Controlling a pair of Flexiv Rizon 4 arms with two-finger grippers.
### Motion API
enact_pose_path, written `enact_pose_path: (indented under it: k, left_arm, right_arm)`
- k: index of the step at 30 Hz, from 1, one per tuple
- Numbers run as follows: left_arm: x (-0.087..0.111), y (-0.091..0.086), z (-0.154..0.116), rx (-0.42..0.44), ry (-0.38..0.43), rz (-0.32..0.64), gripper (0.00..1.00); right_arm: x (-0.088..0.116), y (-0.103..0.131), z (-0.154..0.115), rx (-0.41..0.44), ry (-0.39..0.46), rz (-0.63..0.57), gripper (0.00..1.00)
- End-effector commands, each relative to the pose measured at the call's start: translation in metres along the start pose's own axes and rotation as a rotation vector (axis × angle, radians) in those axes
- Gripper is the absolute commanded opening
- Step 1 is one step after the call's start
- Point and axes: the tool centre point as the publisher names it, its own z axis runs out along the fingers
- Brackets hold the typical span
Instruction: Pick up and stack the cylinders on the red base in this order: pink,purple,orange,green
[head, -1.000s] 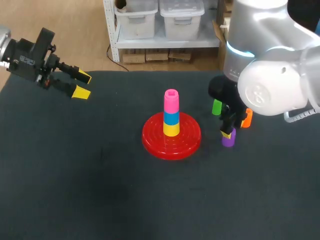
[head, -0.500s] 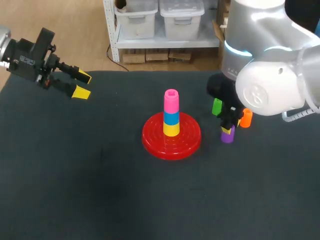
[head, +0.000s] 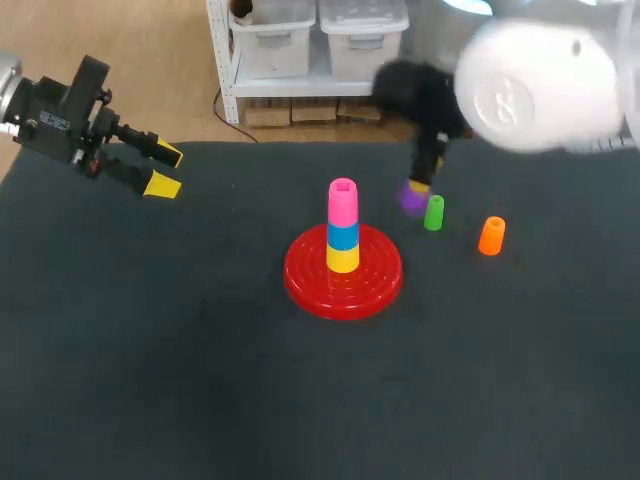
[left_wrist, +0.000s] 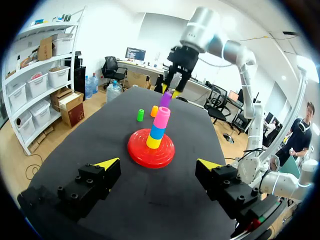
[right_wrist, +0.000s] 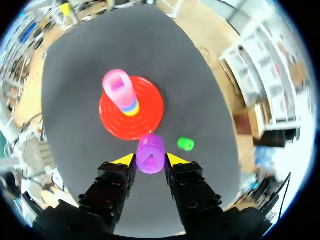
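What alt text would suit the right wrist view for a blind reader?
The right gripper holds a purple cylinder between its yellow-tipped fingers, over a dark table. Ahead stands a red base bearing a stack topped by a pink cylinder, with a green cylinder beside it.

Our right gripper (right_wrist: 150, 160) has lifted the purple cylinder (head: 411, 197) off the table (head: 200, 350) from beside the orange cylinder (head: 491, 235) and swung it up towards the stack (head: 342, 228). The green cylinder (head: 433, 212), partly hidden by our arm before, now shows whole
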Motion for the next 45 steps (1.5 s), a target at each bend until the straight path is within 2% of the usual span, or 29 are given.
enact_pose_path:
  k: [1,7,12,29,45]
  left_arm:
    - [0.001,0.002,0.000,0.005,0.000,0.002,1.00]
    - [0.001,0.002,0.000,0.005,0.000,0.002,1.00]
    - [0.001,0.002,0.000,0.005,0.000,0.002,1.00]
    - [0.001,0.002,0.000,0.005,0.000,0.002,1.00]
    - [0.001,0.002,0.000,0.005,0.000,0.002,1.00]
  right_arm:
    - [-0.037,-0.008,-0.024,-0.065,0.074,-0.114,0.00]
    - [-0.063,0.000,-0.040,-0.075,0.102,-0.235,0.00]
    - [-0.075,0.009,-0.042,-0.072,0.110,-0.298,0.00]
    - [-0.067,0.033,-0.038,-0.102,0.096,-0.329,0.00]
    - [-0.084,0.030,-0.019,-0.135,0.118,-0.373,0.00]
